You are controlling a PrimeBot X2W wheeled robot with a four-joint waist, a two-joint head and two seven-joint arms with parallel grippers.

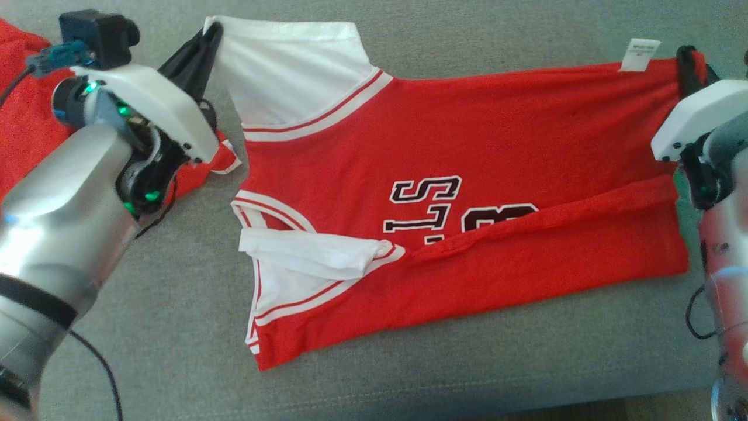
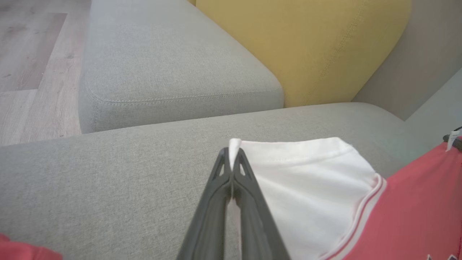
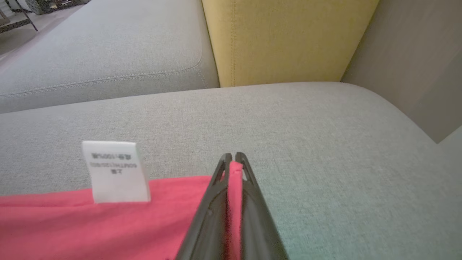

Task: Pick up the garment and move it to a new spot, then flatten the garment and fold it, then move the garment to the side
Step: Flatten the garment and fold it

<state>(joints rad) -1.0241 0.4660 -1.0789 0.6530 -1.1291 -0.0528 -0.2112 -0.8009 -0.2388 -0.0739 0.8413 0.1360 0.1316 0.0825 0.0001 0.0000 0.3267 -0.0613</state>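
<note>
The garment is a red jersey with white sleeves and dark lettering, spread sideways on the grey sofa seat, its near long edge folded over. My left gripper is shut on the corner of the far white sleeve at upper left. In the left wrist view the left gripper pinches that white corner. My right gripper is shut on the far hem corner at upper right. The right wrist view shows the right gripper with red cloth clamped between its fingers, beside a white care label.
Another red cloth lies at the far left of the seat, partly under my left arm. A yellow cushion stands against the sofa back. A second grey seat section adjoins, with wooden floor beyond it.
</note>
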